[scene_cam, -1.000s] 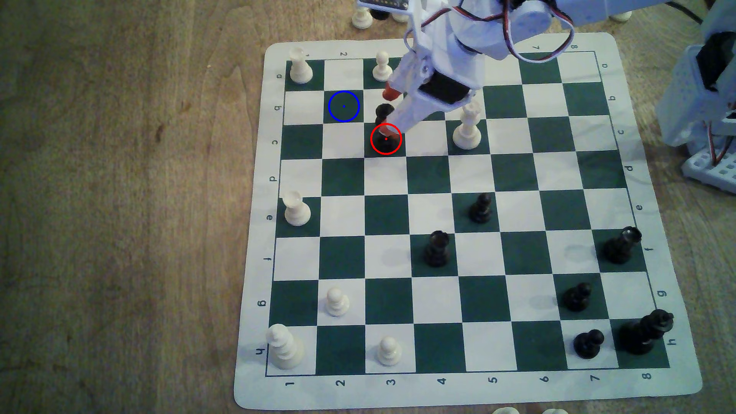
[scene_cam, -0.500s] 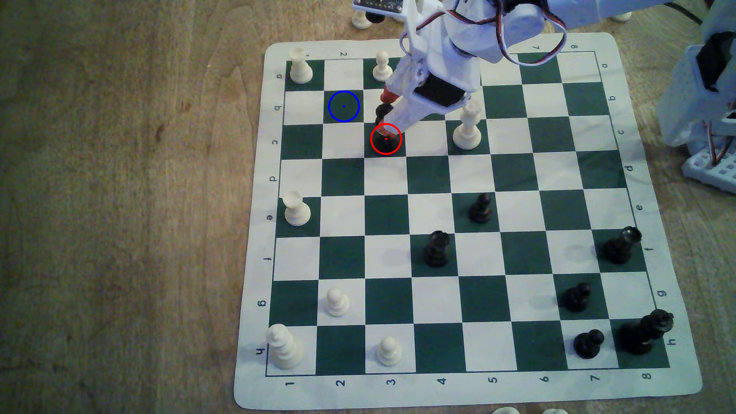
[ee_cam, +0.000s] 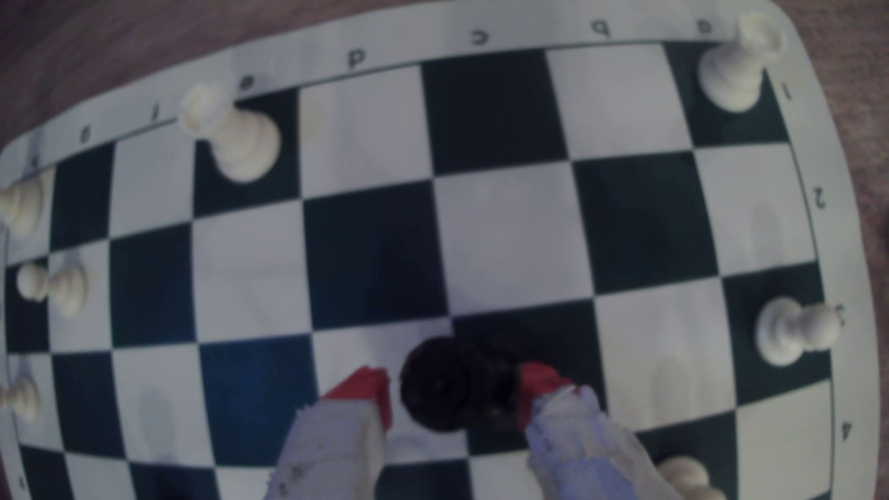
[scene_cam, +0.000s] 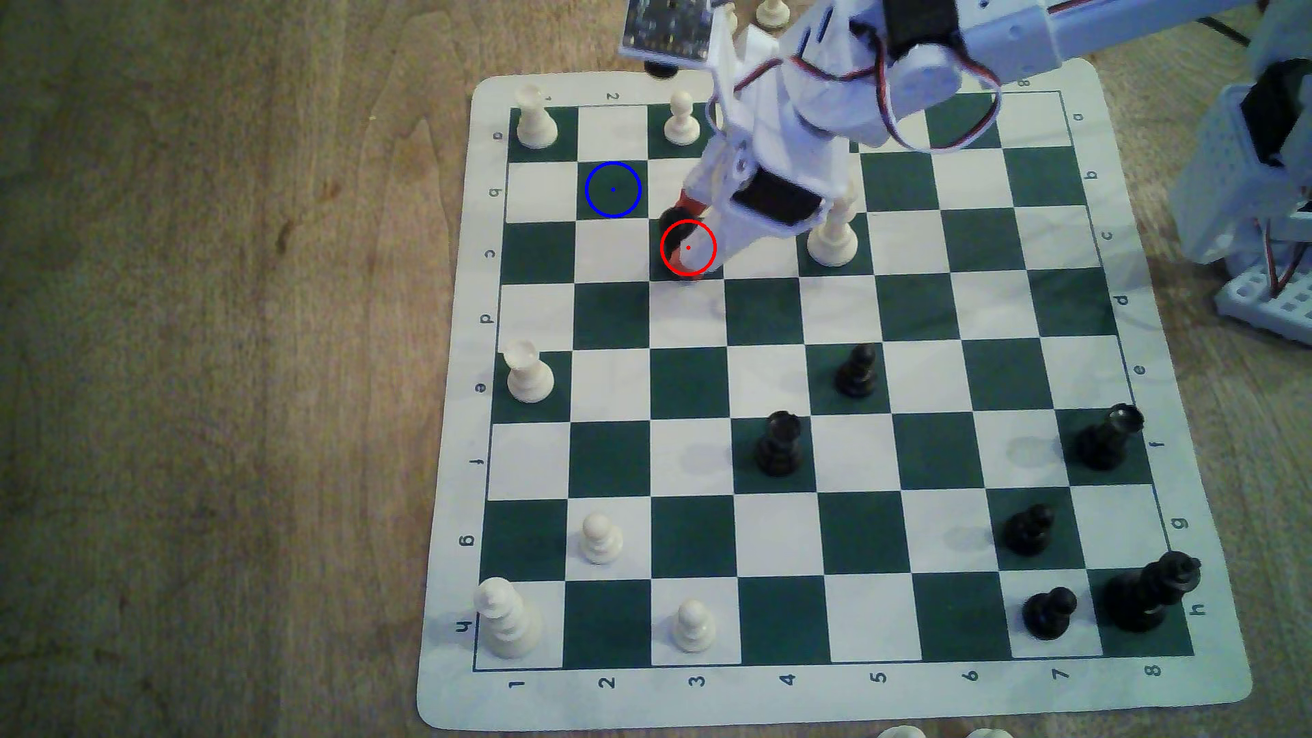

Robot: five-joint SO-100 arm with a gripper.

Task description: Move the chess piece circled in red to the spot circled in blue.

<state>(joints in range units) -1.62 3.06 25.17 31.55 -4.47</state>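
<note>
Hiding most of the chess piece [scene_cam: 673, 218], the parted jaws straddle it, contact unclear.

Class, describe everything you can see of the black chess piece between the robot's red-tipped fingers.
The chess piece is black, looks like glossy plastic, and has a wide rounded head seen from above in the wrist view. It sits between the gripper's two red-tipped fingers; a thin gap shows beside one finger, while the other seems to touch it. In the exterior view the piece stands at the red-ringed green square, mostly hidden by the white arm, so its base and any tilt cannot be judged. The blue-ringed spot lies diagonally adjacent, unoccupied.
</note>
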